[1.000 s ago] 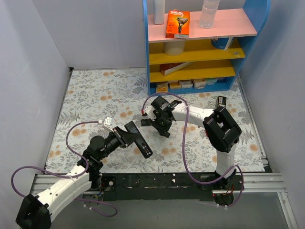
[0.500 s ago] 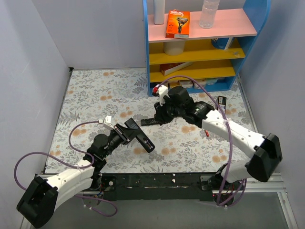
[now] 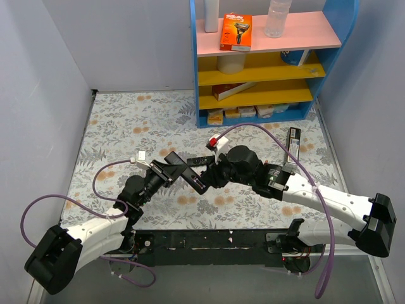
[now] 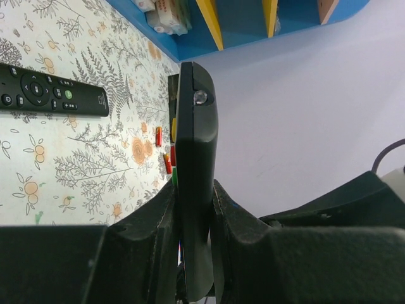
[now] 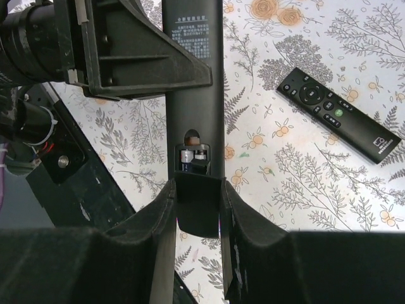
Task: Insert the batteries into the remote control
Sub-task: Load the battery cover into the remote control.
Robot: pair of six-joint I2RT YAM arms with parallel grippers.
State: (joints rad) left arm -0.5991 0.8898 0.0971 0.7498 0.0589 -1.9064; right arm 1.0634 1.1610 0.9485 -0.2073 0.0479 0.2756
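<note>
Long black plastic remote (image 5: 196,120) clamped in left gripper (image 4: 195,206), right gripper (image 5: 197,212) holding a small black cover piece at its open battery bay.

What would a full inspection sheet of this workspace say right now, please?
Surface: floral table cover, lying flat.
Job's things: remote control held off the table, battery bay open; a cell seems seated in it.
Clutter: slim remote; silver-edged remote.
Grippers: left gripper shut on the remote control; right gripper seems shut on a black cover piece at the bay.
Cables: purple cables loop off both arms.
Surroundings: blue shelf unit with a razor box and bottle; grey walls.
</note>
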